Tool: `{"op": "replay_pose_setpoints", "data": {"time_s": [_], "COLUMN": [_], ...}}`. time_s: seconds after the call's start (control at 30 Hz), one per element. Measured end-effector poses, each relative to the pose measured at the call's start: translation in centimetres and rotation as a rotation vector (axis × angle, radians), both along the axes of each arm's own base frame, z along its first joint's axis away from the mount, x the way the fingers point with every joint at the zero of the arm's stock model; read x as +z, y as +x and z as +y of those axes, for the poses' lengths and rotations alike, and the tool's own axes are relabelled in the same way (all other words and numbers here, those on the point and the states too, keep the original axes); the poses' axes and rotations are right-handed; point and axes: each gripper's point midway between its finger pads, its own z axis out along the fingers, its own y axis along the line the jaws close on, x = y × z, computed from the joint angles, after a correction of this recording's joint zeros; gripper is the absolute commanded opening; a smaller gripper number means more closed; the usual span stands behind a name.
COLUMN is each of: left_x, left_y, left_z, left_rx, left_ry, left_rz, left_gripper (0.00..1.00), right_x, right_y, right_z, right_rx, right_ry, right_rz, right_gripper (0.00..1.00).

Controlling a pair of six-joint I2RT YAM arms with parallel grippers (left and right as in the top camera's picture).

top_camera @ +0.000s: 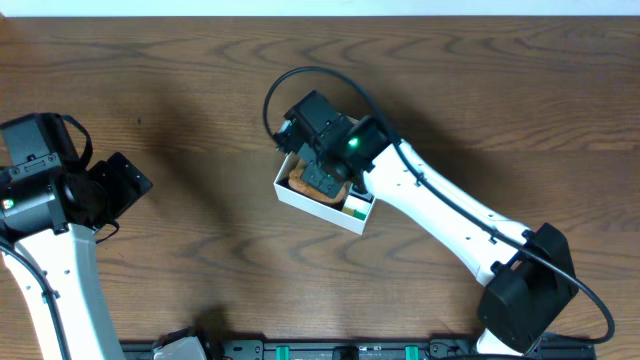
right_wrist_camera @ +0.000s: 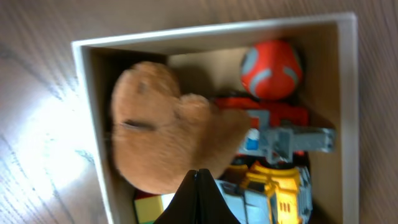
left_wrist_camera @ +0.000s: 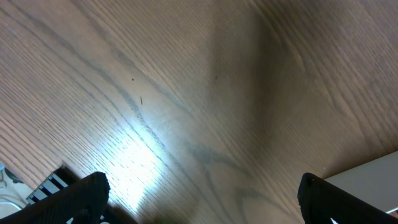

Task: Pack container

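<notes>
Down the right wrist camera we go, straight into the container [right_wrist_camera: 217, 28], white rim, brown inside, and it's crowded. A brown plush toy [right_wrist_camera: 155, 137] fills the left half. A red toy [right_wrist_camera: 270, 68] with a round orange-red head marked in grey lies along the right wall. A yellow toy [right_wrist_camera: 280, 190] sits at the picture's bottom edge, and a green and yellow block [right_wrist_camera: 147, 205] peeks out beneath the plush. A small blue and white patch [right_wrist_camera: 252, 140] shows on the red toy's body, too blurred to read. The right gripper [right_wrist_camera: 198, 177] has its fingers pressed together into one dark wedge, the tip right at the plush's lower edge; whether any fur is pinched I can't tell. Overhead, the container [top_camera: 305, 205] sits near the middle of the wooden table [top_camera: 200, 90], and the right arm reaches over it from the lower right, hiding most of the contents that the wrist view lays bare. Only from up here do we catch the green light [top_camera: 352, 143] glowing on that wrist. The left gripper [top_camera: 125, 185] is well apart, over at the table's left side. Its own camera shows wood grain and its fingers [left_wrist_camera: 81, 196] spread wide, one in each bottom corner.
</notes>
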Motion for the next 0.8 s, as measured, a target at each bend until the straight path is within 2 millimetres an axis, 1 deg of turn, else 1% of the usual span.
{"op": "replay_pose_setpoints", "data": {"time_s": [0.13, 0.23, 0.33, 0.43, 0.5, 0.67, 0.8], "left_x": [0.0, 0.0, 0.0, 0.0, 0.0, 0.0, -0.1], "left_y": [0.0, 0.0, 0.0, 0.0, 0.0, 0.0, -0.2], "left_z": [0.0, 0.0, 0.0, 0.0, 0.0, 0.0, -0.1], "left_rx": [0.0, 0.0, 0.0, 0.0, 0.0, 0.0, 0.0], "left_ry": [0.0, 0.0, 0.0, 0.0, 0.0, 0.0, -0.003], "left_rz": [0.0, 0.0, 0.0, 0.0, 0.0, 0.001, 0.008], "left_gripper": [0.98, 0.98, 0.98, 0.98, 0.98, 0.98, 0.98], "right_x": [0.0, -0.5, -2.2, -4.4, -5.5, -7.6, -9.2], "right_y": [0.7, 1.0, 0.5, -0.3, -0.8, -1.9, -3.2], "right_z": [-0.8, -0.8, -0.6, -0.6, -0.6, -0.8, -1.6], "right_rx": [-0.042, -0.051, -0.045, -0.037, -0.033, -0.025, -0.029], "right_ry": [0.013, 0.036, 0.057, 0.072, 0.081, 0.089, 0.072], "right_rz": [0.01, 0.016, 0.04, 0.075, 0.093, 0.129, 0.169], "right_gripper": [0.01, 0.01, 0.01, 0.02, 0.01, 0.02, 0.01]}}
